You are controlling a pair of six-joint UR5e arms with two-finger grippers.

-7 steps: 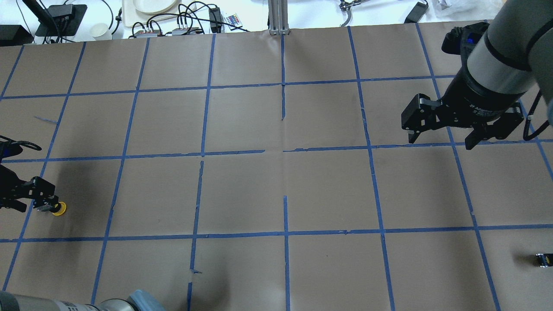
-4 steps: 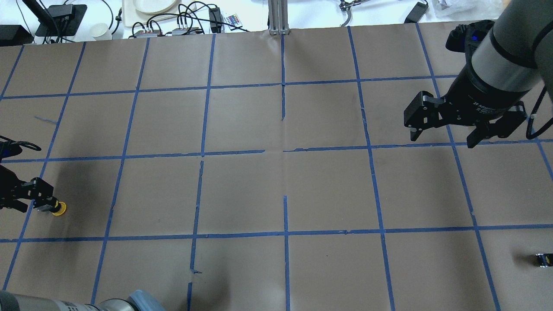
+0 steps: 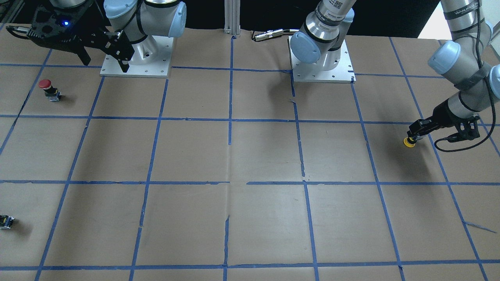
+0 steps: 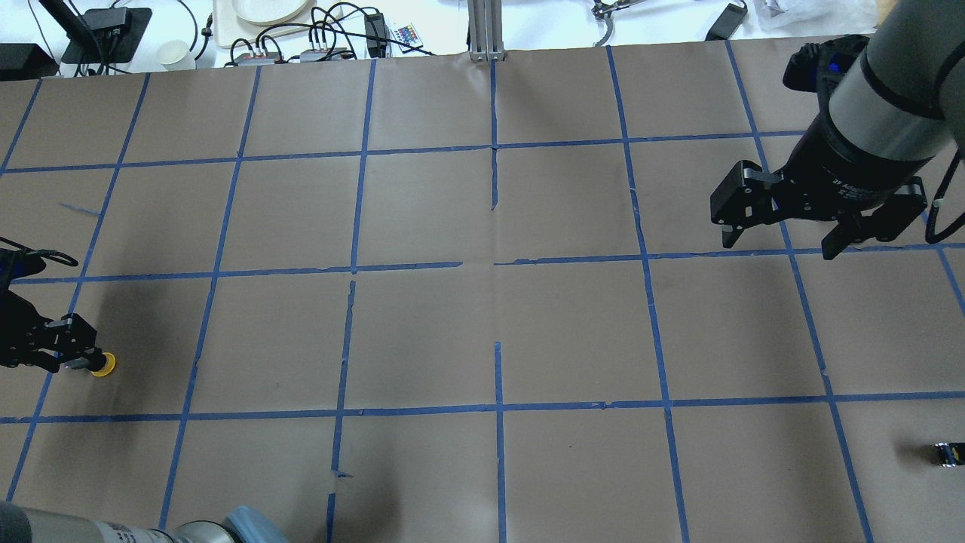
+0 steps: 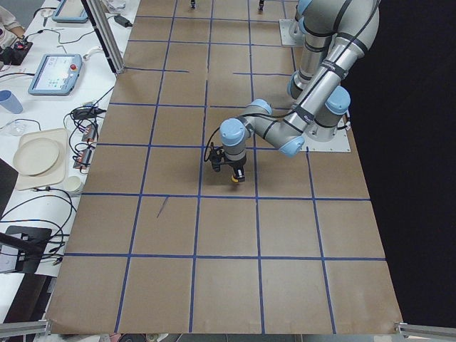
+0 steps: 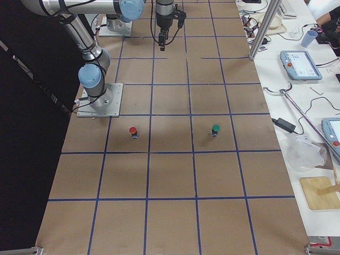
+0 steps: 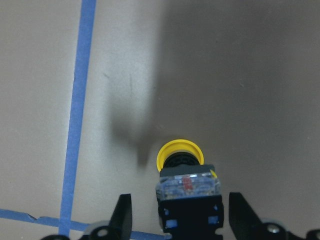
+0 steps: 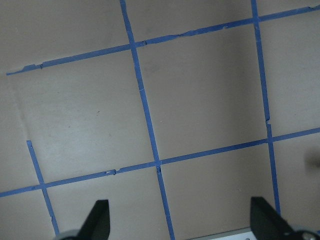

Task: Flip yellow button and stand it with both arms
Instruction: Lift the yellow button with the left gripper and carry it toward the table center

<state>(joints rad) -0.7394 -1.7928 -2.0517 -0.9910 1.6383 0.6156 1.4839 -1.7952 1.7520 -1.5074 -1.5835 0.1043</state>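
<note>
The yellow button (image 4: 103, 364) lies on its side on the brown paper at the table's far left, cap pointing away from my left gripper. It also shows in the front view (image 3: 409, 143) and the left wrist view (image 7: 180, 152). My left gripper (image 4: 81, 357) is low and open, and its fingers (image 7: 124, 220) straddle the button's grey block base with a gap on each side. My right gripper (image 4: 780, 247) is open and empty, hovering high over the table's right side, far from the button. It also shows in the front view (image 3: 105, 65).
A red-capped button (image 3: 46, 85) stands near the right arm's base plate (image 3: 136, 72). A green-capped button (image 6: 215, 129) stands further out. The red-capped button's block (image 4: 948, 452) shows at the top view's right edge. Cables and dishes (image 4: 264, 15) lie beyond the paper's far edge.
My left gripper has moved down slightly while the yellow button has stayed in place. My right gripper has drifted a little to the right.
</note>
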